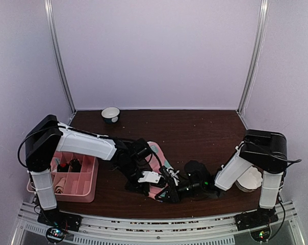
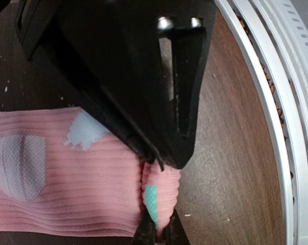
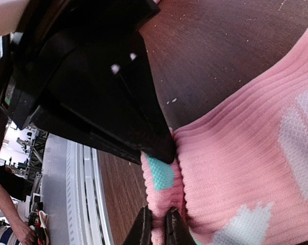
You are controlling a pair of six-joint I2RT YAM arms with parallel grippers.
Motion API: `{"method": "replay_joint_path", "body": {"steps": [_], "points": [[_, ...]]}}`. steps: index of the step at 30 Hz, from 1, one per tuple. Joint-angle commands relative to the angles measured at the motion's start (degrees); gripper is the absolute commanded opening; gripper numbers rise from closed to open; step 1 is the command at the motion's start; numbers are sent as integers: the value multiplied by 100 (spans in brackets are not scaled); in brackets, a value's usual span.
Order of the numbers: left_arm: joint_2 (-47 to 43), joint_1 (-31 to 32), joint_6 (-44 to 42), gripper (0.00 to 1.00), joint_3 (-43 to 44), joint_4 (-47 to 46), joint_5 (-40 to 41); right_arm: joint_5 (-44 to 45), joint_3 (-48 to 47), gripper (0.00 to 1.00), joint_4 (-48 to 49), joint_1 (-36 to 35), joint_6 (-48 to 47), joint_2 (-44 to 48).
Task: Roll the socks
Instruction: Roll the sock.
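Sock [image 2: 93, 194] mostly hidden under arms. L gripper [image 2: 156, 232] clamped on its fold; R gripper [image 3: 158, 227]: can't tell. Tray [image 1: 72, 194] 8 o'clock: contents unclear.

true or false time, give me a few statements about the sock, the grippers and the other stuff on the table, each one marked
1. The left gripper and the right gripper both pinch the pink sock. True.
2. The bowl sits inside the pink tray. False: it stands on the table at the back, apart from the tray.
3. The pink tray is beside the right arm's base. False: it is beside the left arm.
4. The pink sock has mint-green patches. True.
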State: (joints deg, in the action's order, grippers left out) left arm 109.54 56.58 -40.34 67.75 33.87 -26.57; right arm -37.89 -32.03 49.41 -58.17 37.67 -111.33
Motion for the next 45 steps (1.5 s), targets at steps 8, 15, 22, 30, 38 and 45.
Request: {"method": "replay_joint_path", "body": {"steps": [8, 15, 22, 30, 38, 45], "points": [[1063, -371, 461, 0, 1239, 1808, -1213, 1478, 1094, 100, -1016, -272, -608, 987], [997, -393, 748, 0, 1119, 2079, -1140, 3870, 1392, 100, -2350, -805, -886, 2443], [1217, -393, 653, 0, 1330, 2525, -1325, 7104, 1911, 100, -4203, -991, 161, 4594], [1912, -482, 734, 0, 2008, 3117, -1571, 6778, 2744, 100, -2580, -1688, -1952, 5890], [2690, -711, 796, 0, 2669, 3599, -1617, 6009, 1444, 81, -2770, -2644, -3292, 3847], [3046, -753, 1048, 0, 2916, 3680, -1329, 5346, -93, 50, -2684, -2751, -4014, 2046]]}}
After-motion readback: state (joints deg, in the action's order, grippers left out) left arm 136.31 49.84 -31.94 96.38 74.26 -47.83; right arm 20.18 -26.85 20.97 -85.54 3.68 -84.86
